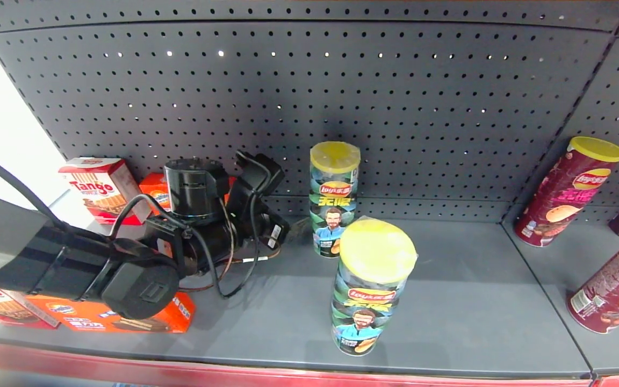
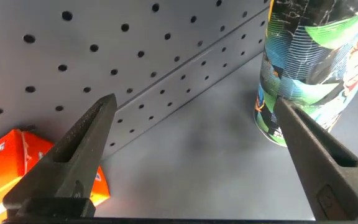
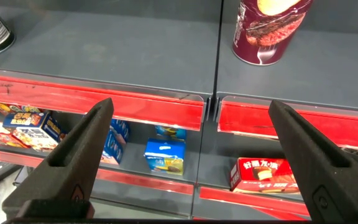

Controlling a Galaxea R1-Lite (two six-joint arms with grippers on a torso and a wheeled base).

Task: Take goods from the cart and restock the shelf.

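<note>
A: Now, the left gripper (image 2: 191,107)?
B: Spread wide, holding nothing. Green chip can (image 2: 309,68) stands upright just beside one finger (image 2: 319,158), outside the gap; touching or not, cannot tell. Orange box (image 2: 17,165) lies past the other finger, against the pegboard wall (image 2: 135,43).
A: Right gripper (image 3: 191,107)?
B: Wide open too, empty, out in front of the shelf's red edge (image 3: 135,102). Red can (image 3: 266,28) stands on the shelf (image 3: 104,43) beyond it.
A: Second green can (image 1: 374,285)?
B: Upright near the shelf front, apart from the left gripper.
</note>
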